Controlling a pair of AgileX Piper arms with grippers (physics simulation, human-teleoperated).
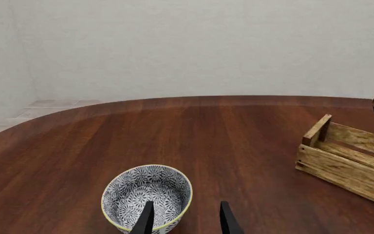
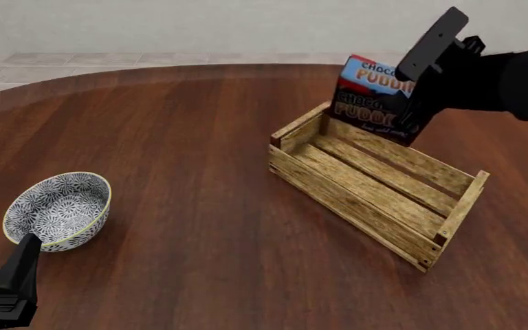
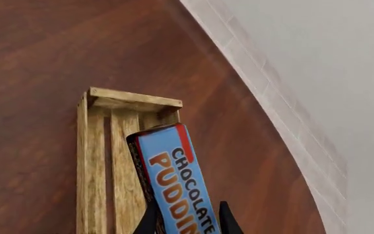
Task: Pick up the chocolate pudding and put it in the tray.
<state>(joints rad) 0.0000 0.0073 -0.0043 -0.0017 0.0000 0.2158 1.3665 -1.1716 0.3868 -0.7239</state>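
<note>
The chocolate pudding (image 2: 370, 96) is a carton with a blue top and dark brown lower part. It hangs tilted in the air over the far end of the tray (image 2: 342, 201). My right gripper (image 2: 417, 110) is shut on it from the right side. In the right wrist view the pudding (image 3: 173, 178) sticks out between the fingers above the tray (image 3: 82, 161), whose slatted floor shows below it. My left gripper (image 2: 12, 285) stays low at the near left, open, with nothing between its fingers (image 1: 145, 220).
A round grey-patterned bowl (image 2: 58, 209) with a yellow rim stands at the near left, just ahead of the left gripper (image 1: 185, 222). The left wrist view shows the bowl (image 1: 146, 192) close by and the tray (image 1: 343, 170) off to one side.
</note>
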